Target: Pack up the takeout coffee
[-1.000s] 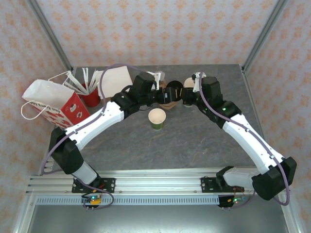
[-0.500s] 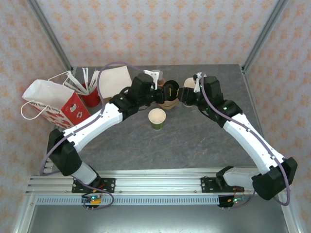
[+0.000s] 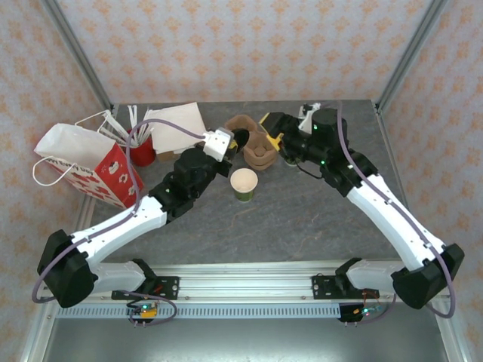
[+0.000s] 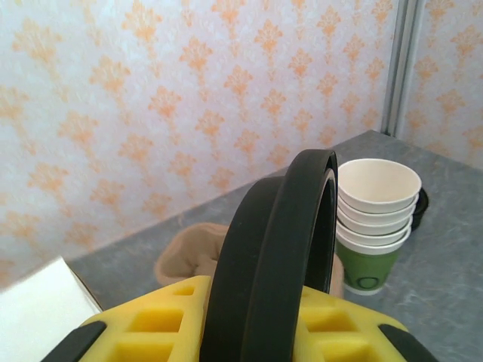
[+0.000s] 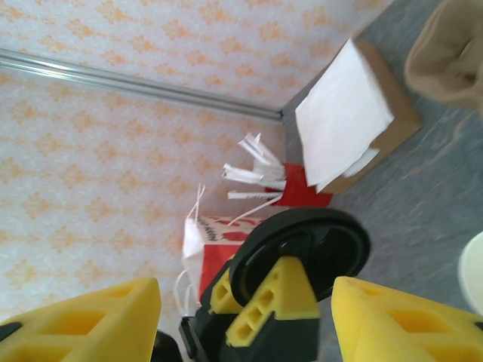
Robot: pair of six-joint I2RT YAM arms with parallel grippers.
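Left claw [image 4: 253,324] pinches black lid [image 4: 290,219] edgewise; right claw [image 3: 272,130] spread. Shd level lid, centre over green cup [image 3: 244,183] on surface [image 3: 302,219], press evenly w/o tipping.

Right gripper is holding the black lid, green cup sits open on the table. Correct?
No. The left gripper holds the black lid, edge-on between its fingers in the left wrist view; the right gripper is open. The green cup does sit open on the table.

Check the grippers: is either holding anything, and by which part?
The left gripper holds the black lid on edge, its fingers clamped on both faces at the lower rim. The right gripper is open and holds nothing.
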